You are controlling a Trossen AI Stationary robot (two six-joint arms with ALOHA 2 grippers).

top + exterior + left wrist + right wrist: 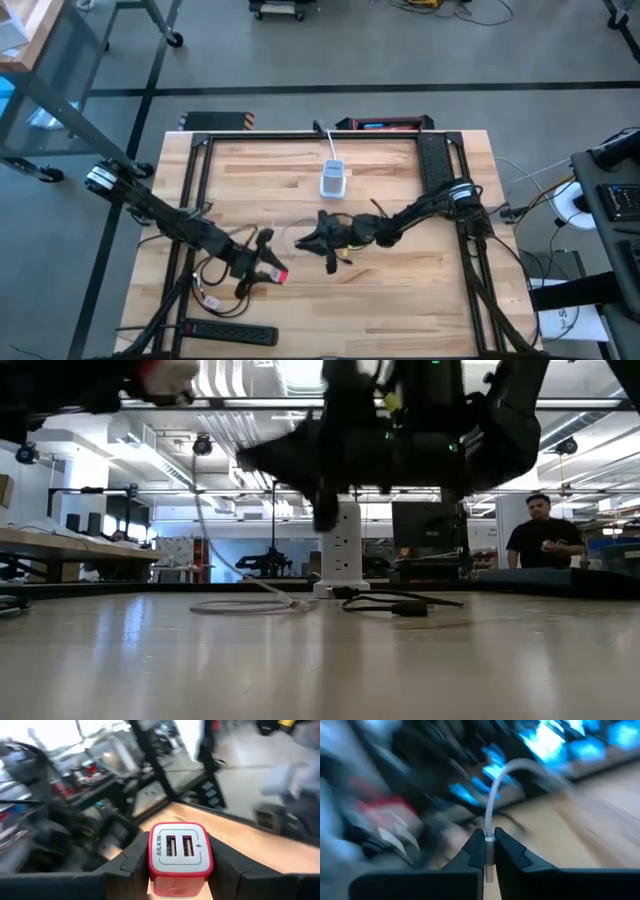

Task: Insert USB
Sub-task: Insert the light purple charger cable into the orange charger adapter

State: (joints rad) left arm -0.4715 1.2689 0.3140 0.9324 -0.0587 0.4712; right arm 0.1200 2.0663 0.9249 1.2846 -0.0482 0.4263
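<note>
A: Looking for the USB plug, one finds it only in the right wrist view, pinched between the right gripper's fingers, its pale cable arching up and away; its tip shows whole inside the picture.

B: And the charger?

A: The left gripper is clamped on the red-and-white charger, its two ports facing back toward the wrist camera. From above it shows only as a red speck at the left gripper.

B: How do the arms sit?

A: Both reach toward the table's middle, the right gripper near the left but apart. Beyond the right gripper stands a white power tower. The low view shows dark arm shapes overhead.
</note>
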